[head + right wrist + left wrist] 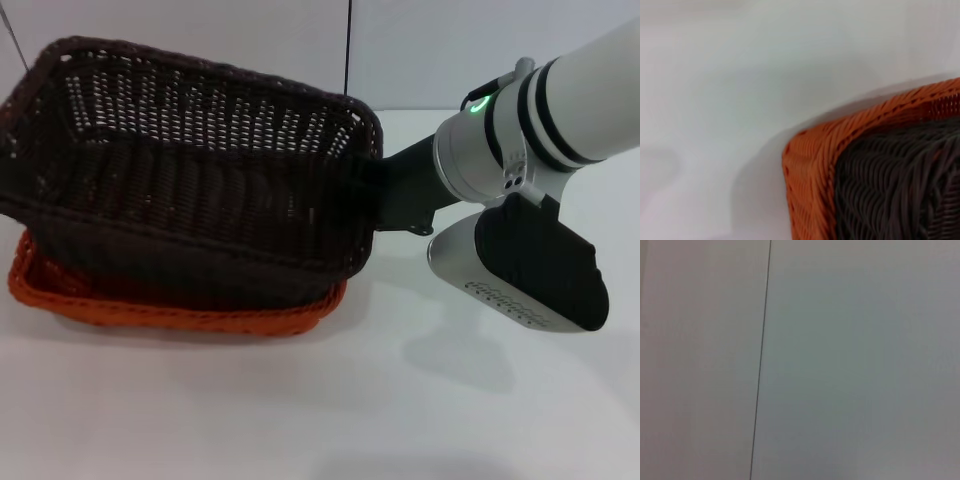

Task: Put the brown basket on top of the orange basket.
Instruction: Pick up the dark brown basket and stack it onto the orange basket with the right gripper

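Head view has the brown basket (190,170) filling the upper left and middle of the frame, sitting over the orange basket (170,312). It looks tilted, with its left end higher, though I can't tell how far it's settled in. Only a strip of orange rim shows along the lower left and bottom edge; everything else of it is hidden under the dark weave. Both sit on a white table (400,400).

The right gripper (372,195) comes in from the upper right, and its dark front end meets the brown basket's right rim. Fingers are buried behind the wicker there, so whether the jaws are clamped on the rim or apart, I honestly can't tell.

Right wrist view is a close shot: one orange corner (810,170) with dark weave (890,185) nested inside it at lower right, white table elsewhere. None of that arm's fingers show.

Left wrist view is just a pale surface with a thin dark seam (760,360). The left gripper doesn't show anywhere.
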`<act>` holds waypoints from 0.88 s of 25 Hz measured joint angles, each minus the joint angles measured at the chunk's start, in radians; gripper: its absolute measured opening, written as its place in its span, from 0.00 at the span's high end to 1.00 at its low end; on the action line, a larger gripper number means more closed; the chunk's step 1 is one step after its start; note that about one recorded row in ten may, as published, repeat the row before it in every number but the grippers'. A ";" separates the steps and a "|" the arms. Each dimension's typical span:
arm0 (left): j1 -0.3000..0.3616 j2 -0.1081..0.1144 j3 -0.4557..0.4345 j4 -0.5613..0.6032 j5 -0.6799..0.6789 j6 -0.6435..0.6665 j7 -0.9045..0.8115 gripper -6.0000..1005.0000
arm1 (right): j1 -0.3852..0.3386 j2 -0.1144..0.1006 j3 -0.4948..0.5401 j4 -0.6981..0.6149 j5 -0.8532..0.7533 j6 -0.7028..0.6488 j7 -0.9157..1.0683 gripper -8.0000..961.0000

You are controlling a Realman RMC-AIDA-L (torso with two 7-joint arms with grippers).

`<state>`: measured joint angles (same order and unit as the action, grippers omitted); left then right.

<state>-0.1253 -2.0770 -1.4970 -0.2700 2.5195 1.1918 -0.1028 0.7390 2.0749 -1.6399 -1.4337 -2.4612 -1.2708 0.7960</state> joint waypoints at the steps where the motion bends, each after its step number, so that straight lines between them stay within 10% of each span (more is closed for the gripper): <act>1: 0.001 0.000 0.001 0.000 0.000 0.000 0.000 0.22 | 0.001 0.000 -0.002 0.007 0.000 0.008 0.001 0.86; 22: -0.002 0.005 0.020 0.000 0.001 0.000 0.000 0.22 | -0.069 -0.006 -0.146 0.110 0.055 0.297 0.010 0.86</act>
<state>-0.1269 -2.0725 -1.4769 -0.2700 2.5203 1.1916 -0.1027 0.6700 2.0685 -1.7860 -1.3234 -2.4063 -0.9742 0.8064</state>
